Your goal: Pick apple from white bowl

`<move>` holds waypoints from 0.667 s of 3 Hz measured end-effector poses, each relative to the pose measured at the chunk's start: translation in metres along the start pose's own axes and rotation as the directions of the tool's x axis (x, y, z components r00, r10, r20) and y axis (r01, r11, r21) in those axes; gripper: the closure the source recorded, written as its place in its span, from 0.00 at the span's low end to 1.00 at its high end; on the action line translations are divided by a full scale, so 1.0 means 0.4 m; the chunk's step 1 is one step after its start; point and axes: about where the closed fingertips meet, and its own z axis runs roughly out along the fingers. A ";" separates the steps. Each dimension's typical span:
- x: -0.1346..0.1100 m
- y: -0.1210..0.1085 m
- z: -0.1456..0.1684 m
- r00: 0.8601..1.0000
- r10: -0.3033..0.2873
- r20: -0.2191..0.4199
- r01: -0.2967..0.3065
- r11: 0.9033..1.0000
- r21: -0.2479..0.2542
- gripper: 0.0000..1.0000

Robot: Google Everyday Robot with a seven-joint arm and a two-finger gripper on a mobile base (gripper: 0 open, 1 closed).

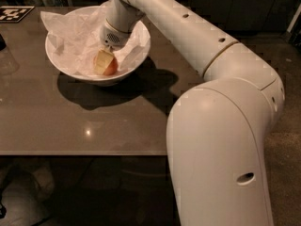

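The small, glossy orange-red apple [111, 68] lies inside the wide white flaring bowl [139, 55], on its crumpled white tissue paper lining [70, 32] and towards the bowl's near side. The two-finger gripper [104, 60] is down in the bowl, right on the apple's left side, with a pale yellowish part of it covering that half of the fruit. Whether it has closed on the apple cannot be told. The white jointed arm [188, 27] reaches in from the right above the dark brown table [56, 121]. This looks like the grasping step; next comes a firm hold and a straight lift clear of paper and rim.
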 end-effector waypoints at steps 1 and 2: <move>0.000 0.000 0.000 1.000 0.000 0.000 0.000 1.000 0.000 0.89; -0.026 -0.009 -0.011 1.000 -0.026 0.015 0.026 1.000 -0.003 1.00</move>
